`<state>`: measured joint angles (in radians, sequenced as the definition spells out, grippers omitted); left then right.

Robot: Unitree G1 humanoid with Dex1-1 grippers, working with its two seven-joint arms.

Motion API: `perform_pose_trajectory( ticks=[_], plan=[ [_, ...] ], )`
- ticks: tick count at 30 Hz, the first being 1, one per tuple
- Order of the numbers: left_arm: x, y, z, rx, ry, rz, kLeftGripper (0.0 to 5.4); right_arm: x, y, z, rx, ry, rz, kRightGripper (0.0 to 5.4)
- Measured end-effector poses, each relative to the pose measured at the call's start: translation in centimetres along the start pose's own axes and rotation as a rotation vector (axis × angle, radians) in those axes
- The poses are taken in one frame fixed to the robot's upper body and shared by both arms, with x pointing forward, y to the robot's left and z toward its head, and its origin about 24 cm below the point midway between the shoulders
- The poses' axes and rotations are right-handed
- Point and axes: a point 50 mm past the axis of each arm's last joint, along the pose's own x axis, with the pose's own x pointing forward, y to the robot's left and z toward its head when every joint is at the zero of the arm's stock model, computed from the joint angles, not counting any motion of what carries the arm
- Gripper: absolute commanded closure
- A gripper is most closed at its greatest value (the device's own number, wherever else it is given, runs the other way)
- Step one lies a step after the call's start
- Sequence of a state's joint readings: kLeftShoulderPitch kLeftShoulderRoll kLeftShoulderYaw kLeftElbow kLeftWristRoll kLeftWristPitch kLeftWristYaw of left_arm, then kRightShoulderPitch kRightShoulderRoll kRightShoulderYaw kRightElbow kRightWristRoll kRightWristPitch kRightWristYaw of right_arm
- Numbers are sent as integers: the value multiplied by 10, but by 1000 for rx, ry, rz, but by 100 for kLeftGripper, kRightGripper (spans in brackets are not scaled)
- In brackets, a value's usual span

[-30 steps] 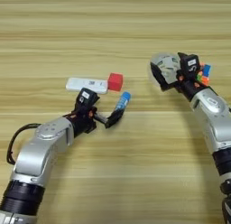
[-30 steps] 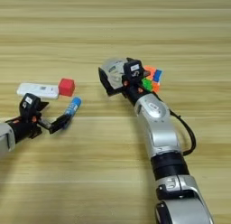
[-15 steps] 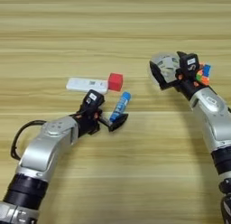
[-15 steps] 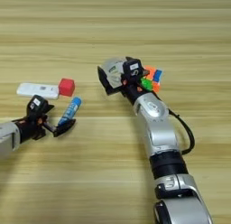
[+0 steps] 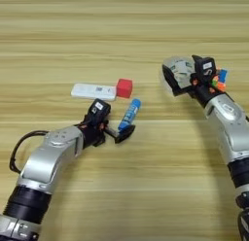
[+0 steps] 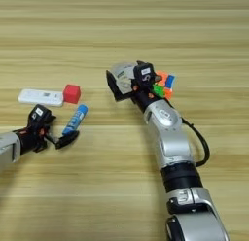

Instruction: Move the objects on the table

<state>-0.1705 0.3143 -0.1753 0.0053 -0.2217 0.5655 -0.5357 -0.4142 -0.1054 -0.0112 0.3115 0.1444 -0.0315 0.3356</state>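
Left of centre in the left eye view, the left gripper [image 5: 118, 134] has its fingers spread open at the near end of the glue stick [image 5: 129, 114], holding nothing; box [image 5: 94, 91] and red cube [image 5: 124, 88] lie just above; the stick looks light, stiff and apt to roll, best pinched mid-barrel. Centre of the right eye view, the right gripper [image 6: 125, 84] is open at the tape roll [image 6: 120, 74] beside the puzzle cube [image 6: 164, 84], on the table [image 6: 121, 21].

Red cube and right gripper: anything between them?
No. Between the red cube and the right gripper only bare table shows, in both views.
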Motion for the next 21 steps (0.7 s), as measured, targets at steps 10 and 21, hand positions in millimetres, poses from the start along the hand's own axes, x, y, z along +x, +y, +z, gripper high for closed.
perform_pose_trajectory(
  ticks=[10, 21],
  plan=[
    [-1, 1, -1, 9, 17, 1, 2, 0, 0, 0, 4, -1, -1, 0],
    [-1, 1, -2, 15, 20, 4, 2, 0, 0, 0, 10, -3, -1, 0]
  ],
)
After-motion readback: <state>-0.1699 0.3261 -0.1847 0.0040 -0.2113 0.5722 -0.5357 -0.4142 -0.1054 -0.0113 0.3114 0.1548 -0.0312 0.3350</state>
